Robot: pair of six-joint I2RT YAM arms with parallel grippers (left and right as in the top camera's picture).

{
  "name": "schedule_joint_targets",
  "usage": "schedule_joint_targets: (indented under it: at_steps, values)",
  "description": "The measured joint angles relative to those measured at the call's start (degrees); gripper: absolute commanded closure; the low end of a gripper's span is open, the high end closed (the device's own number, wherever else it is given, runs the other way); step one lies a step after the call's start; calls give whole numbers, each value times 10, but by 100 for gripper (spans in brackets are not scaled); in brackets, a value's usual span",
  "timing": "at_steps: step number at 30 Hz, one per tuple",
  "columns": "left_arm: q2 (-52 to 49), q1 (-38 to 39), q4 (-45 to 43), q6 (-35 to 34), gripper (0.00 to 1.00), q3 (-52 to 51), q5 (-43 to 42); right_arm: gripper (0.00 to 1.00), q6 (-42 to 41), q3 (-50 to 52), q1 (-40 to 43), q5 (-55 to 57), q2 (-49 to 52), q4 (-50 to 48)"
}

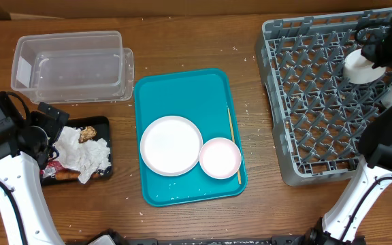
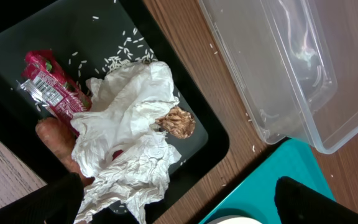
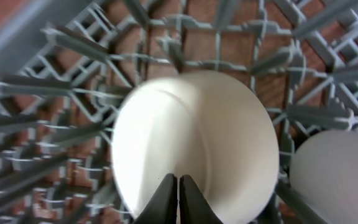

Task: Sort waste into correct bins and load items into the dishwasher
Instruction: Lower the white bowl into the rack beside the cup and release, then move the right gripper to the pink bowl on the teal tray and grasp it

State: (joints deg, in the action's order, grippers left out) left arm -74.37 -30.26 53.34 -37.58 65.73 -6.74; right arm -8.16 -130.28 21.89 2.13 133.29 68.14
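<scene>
Loading step in hand; right claw [image 3: 178, 198] pinched shut on the rim of a bowl [image 3: 194, 137], low among the pegs of the rack [image 1: 305, 129]; another white dish [image 3: 334, 177] just beside; left claw [image 2: 179, 208] spread wide and empty over the black tray [image 2: 73, 31], with napkins [image 2: 129, 124], wrapper [image 2: 48, 90], carrot [image 2: 55, 140] and food bit [image 2: 177, 121] inside; plate [image 1: 171, 144], pink plate [image 1: 220, 157] and stick [image 1: 231, 143] on the teal tray [image 1: 182, 95], well apart from the rack; next, probably: bowl seated between pegs, jaws eased apart, then across for the pink plate.
</scene>
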Motion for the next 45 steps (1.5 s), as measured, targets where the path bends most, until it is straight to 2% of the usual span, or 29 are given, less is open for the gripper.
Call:
schedule_joint_targets:
  at_steps: [16, 23, 28, 32, 34, 37, 41, 45]
  values:
    - [0, 0, 0, 0, 0, 0, 0, 95, -26, -3, 3, 123, 0, 23]
    - [0, 0, 0, 0, 0, 0, 0, 94, -51, -3, 7, 140, -2, 33]
    - [0, 0, 0, 0, 0, 0, 0, 86, -61, -3, 3, 93, -40, 31]
    - [0, 0, 0, 0, 0, 0, 0, 79, -64, -4, -13, -18, -116, 57]
    - [0, 0, 0, 0, 0, 0, 0, 72, -63, -6, -24, -64, -148, 76]
    - [0, 0, 0, 0, 0, 0, 0, 55, -53, -17, -72, -153, -216, 131]
    - [0, 0, 0, 0, 0, 0, 0, 50, -44, -25, -151, -188, -249, 203]
    - [0, 0, 0, 0, 0, 0, 0, 47, -42, -21, -231, -175, -243, 264]
